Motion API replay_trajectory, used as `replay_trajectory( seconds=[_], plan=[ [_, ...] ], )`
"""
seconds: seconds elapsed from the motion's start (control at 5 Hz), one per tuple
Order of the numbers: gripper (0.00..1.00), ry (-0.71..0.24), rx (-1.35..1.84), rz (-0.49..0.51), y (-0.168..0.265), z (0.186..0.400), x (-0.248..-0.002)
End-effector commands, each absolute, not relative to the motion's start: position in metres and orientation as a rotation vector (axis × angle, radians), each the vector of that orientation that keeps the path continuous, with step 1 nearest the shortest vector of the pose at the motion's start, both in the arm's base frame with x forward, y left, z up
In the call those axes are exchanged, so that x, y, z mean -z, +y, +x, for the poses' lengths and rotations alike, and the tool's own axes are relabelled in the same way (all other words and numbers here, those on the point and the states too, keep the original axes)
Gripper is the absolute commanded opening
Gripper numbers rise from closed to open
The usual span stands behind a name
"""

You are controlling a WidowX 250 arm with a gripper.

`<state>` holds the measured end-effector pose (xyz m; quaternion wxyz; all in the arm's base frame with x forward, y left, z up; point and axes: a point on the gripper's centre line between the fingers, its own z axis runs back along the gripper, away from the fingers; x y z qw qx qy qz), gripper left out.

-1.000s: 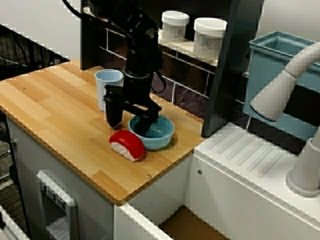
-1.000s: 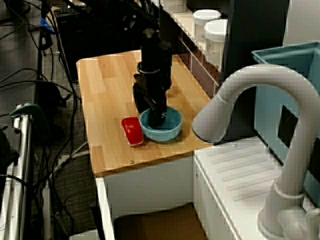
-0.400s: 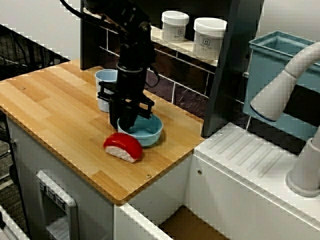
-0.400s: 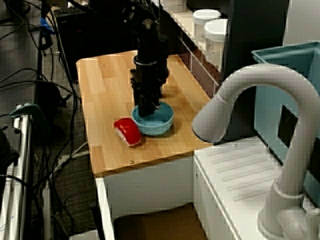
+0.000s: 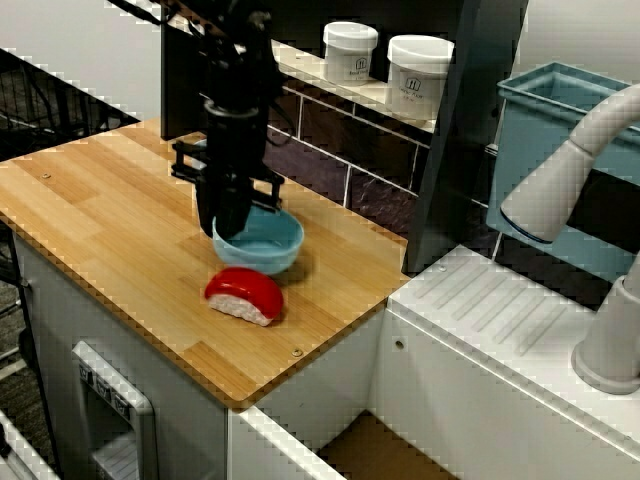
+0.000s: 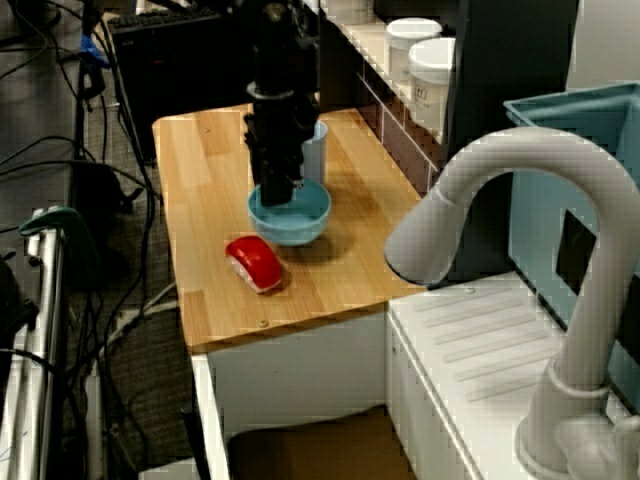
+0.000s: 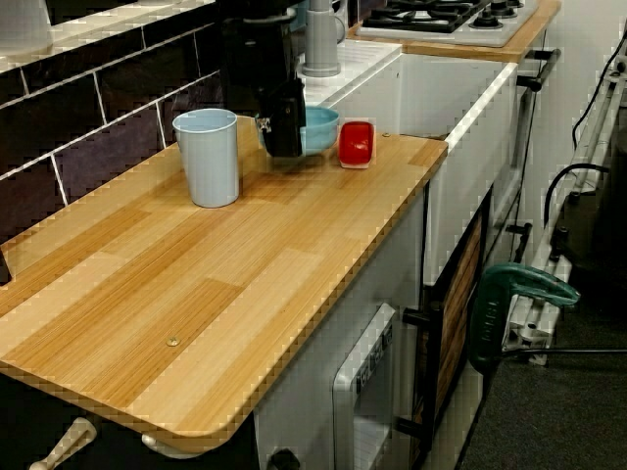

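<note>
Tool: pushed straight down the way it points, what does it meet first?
The blue bowl: the tool points down onto its rim and looks clamped on it. Under that, as far as depth shows, the wooden counter.

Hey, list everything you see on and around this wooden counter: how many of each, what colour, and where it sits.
bowl: one, light blue, mid-counter, just behind the sushi piece
sushi piece: one, red on white, toward the counter's front edge
cup: one, pale blue, upright beside the bowl
jars: two, white, side by side on the shelf
counter: one, light wood
bin: one, teal, past the counter's end
faucet: one, white, beside the bin
stove: one, dark burners, far end in the low side view
gripper: one, black, closed on the bowl's rim
</note>
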<state>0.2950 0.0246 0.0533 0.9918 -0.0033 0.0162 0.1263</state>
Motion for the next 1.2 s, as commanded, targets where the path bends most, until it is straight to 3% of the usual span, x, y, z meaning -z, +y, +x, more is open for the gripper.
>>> replay_trajectory(
  seconds=[0.0,0.6,1.0],
  plan=[
    [0.0,-0.052,-0.25,-0.071,0.048,0.279,-0.101],
    [0.0,-0.064,-0.253,-0.052,0.117,0.255,-0.13],
    [0.0,-0.08,-0.339,-0.021,0.163,0.257,-0.127]
  ],
)
